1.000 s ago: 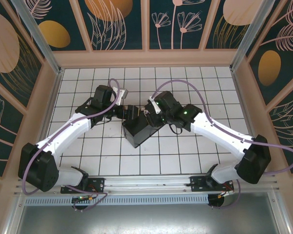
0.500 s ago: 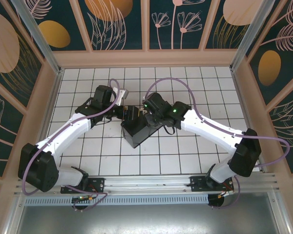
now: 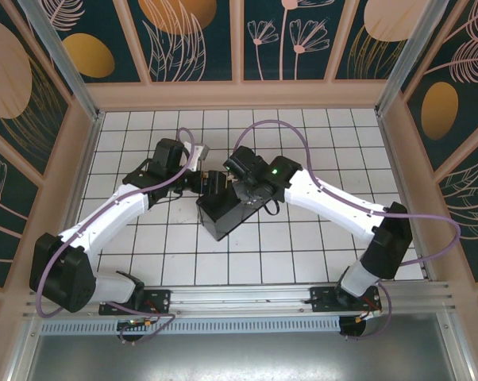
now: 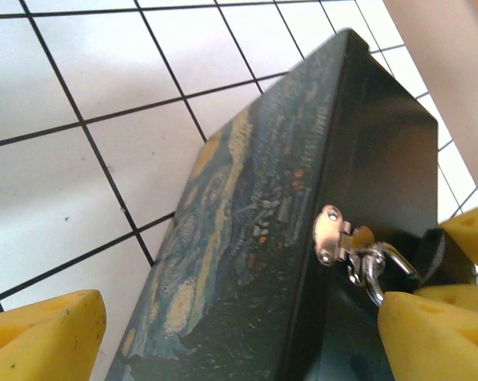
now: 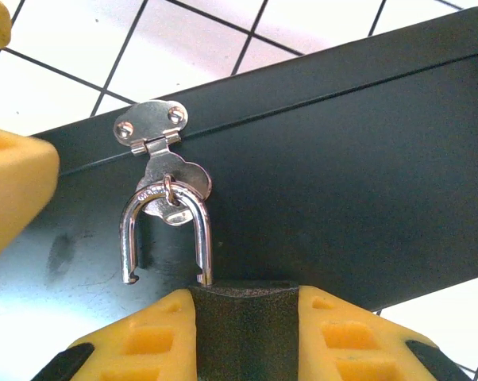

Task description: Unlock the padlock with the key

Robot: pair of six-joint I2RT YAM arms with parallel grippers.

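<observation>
The padlock (image 5: 243,337) has a dark body and a silvery shackle (image 5: 169,230). My right gripper (image 5: 243,317) is shut on the body, one yellow finger (image 5: 144,345) on each side. The shackle hangs through the hasp (image 5: 153,127) of the black box (image 3: 223,213); its left leg ends free, outside the body. In the left wrist view the shackle (image 4: 376,270) shows beside the hasp (image 4: 331,234). My left gripper (image 4: 239,337) holds the box, its fingers (image 4: 40,333) wide apart around the box's corner. The key is hidden.
The box has a swirly blue-and-yellow lid (image 4: 247,206) and is held above the white tiled floor (image 3: 302,246) between both wrists. Wooden walls (image 3: 80,159) fence the floor on three sides. The left arm's yellow finger (image 5: 9,190) sits close to the hasp.
My right arm has swung left and farther in toward the box. The box has shifted slightly left. The left arm has stayed put.
</observation>
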